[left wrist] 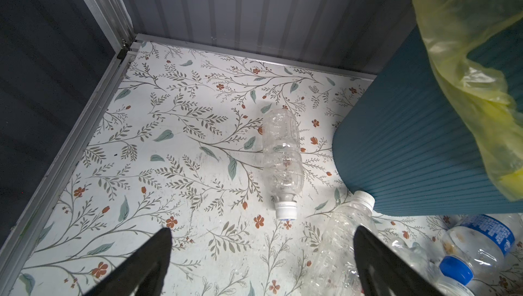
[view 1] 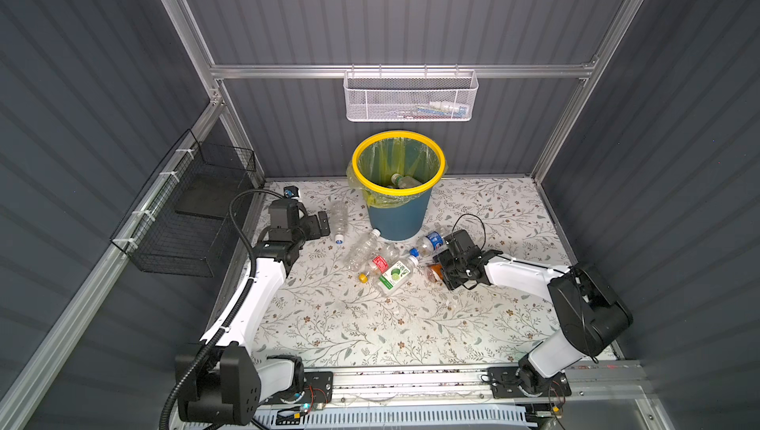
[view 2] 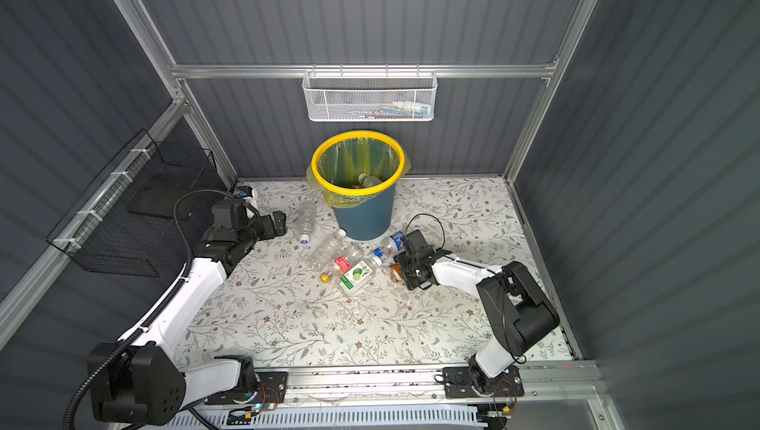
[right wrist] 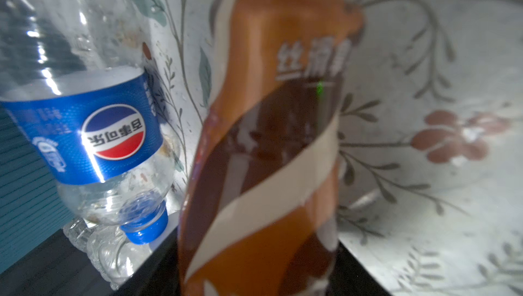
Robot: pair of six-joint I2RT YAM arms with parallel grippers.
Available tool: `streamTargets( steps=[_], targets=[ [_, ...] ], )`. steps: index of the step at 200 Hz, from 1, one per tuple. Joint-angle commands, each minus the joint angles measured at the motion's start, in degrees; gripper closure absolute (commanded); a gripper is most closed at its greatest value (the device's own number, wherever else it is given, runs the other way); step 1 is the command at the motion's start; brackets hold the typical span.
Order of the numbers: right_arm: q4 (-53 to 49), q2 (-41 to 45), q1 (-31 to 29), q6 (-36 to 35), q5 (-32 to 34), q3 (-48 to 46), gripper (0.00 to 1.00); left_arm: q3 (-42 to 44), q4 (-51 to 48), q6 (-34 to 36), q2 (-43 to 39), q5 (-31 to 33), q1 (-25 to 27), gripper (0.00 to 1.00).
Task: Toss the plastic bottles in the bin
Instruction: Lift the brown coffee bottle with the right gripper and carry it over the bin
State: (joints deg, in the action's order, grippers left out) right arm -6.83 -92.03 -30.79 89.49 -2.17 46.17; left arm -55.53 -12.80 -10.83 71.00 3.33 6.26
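The bin (view 1: 397,214) stood at the back, with several bottles (view 1: 394,276) loose on the table (view 1: 370,325) before it. Left gripper (left wrist: 263,232) hung wide apart. Right gripper (view 1: 443,272) straddled the brown bottle (right wrist: 271,139); whether it had clamped was unclear. Judged step: pickup. Next: firm clamp, then lift above the rim (view 1: 398,134).

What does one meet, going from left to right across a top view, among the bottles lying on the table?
Lone clear bottle → long clear bottle with white cap → green-and-white-label bottle → blue-label bottle.
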Motion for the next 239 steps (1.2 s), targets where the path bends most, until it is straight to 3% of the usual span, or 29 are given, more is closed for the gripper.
streamTargets(
  steps=[1, 32, 52, 77, 132, 187, 212, 239],
  targets=[
    [1.06, 0.88, 0.35, -1.86, 1.14, -0.82, 0.39, -0.10, -0.52, -0.53, 0.62, -0.76, -0.51, 0.00],
    [1.31, 5.01, 2.12, -9.48, 1.10, -1.36, 0.42, -0.03, -0.31, -0.38, 1.06, -0.85, -0.64, 0.00],
    [7.26, 8.24, 5.23, -16.23, -4.36, -3.63, 0.37, 0.26, 0.45, -0.42, 1.17, -1.90, -0.64, 0.00],
    [9.63, 13.98, 8.64, -23.78, -8.19, -5.56, 0.42, 1.14, 1.59, -0.64, 0.63, -1.78, -0.64, 0.00],
    [-3.29, 32.97, 10.31, -50.25, 1.82, -0.61, 0.42, 1.94, 3.72, -2.48, 0.44, -2.96, -0.64, 0.00],
    [4.48, 53.47, 10.41, -68.67, 8.51, -1.54, 0.44, 0.62, 5.93, -5.17, 2.74, -5.76, -0.55, 0.00],
    [8.40, 49.59, 10.44, -74.55, 7.59, 5.27, 0.44, -0.75, 5.79, -6.32, 4.69, -7.32, -0.51, 0.01],
    [6.77, 33.38, 10.46, -73.89, 0.40, 22.83, 0.45, -1.16, 6.02, -6.43, 5.95, -6.67, -0.20, 0.02]
  ],
)
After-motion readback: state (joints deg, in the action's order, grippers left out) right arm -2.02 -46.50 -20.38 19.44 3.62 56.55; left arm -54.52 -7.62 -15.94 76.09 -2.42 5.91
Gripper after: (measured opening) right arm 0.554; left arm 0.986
